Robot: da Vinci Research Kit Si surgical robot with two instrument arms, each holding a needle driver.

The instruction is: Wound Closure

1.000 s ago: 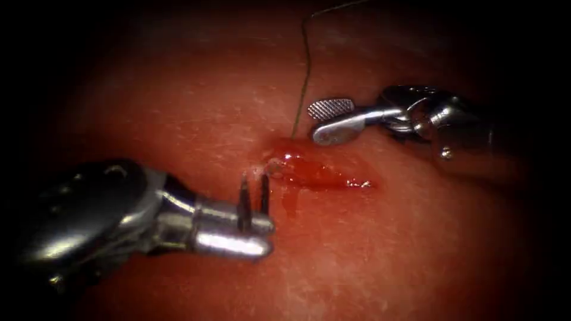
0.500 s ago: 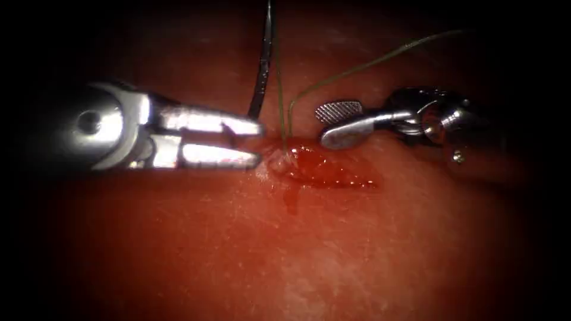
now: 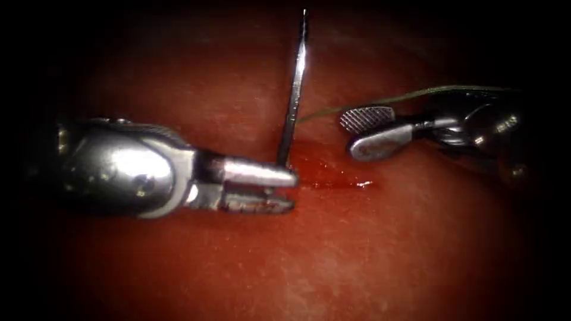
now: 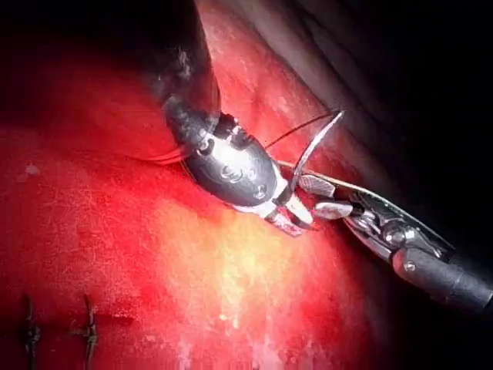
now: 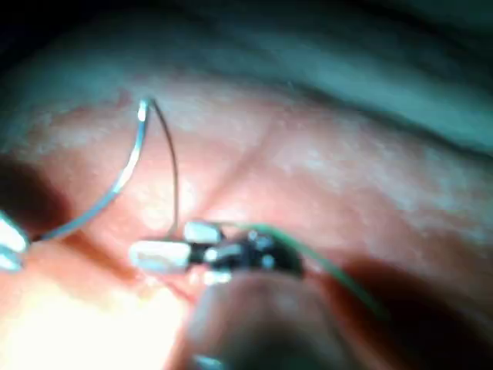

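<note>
We see the left steel hand (image 3: 285, 187) lying level, clenched on the thin curved silver needle (image 3: 294, 89), which rises clear of the red tissue (image 3: 369, 249). The right hand (image 3: 360, 128), jaws parted and grasping nothing, points leftward above the wet cut (image 3: 333, 175), green thread (image 3: 380, 100) trailing past it.

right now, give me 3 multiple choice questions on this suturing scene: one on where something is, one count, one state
1. Where does the needle stand?
A. upright from the left tool's fingers at the cut
B. flat on the tissue right of the cut
C. in the right tool

2. How many tools are in the endoscope view?
A. one
B. two
C. three

3. How are the right tool's fingers?
A. shut on the needle
B. shut on the tissue
C. open, holding nothing

Key: 1 A, the left tool grips the needle's lower end, the rest rising clear of the tissue; 2 B, one from each side; 3 C, its two fingers are spread, with the thread passing behind.
</note>
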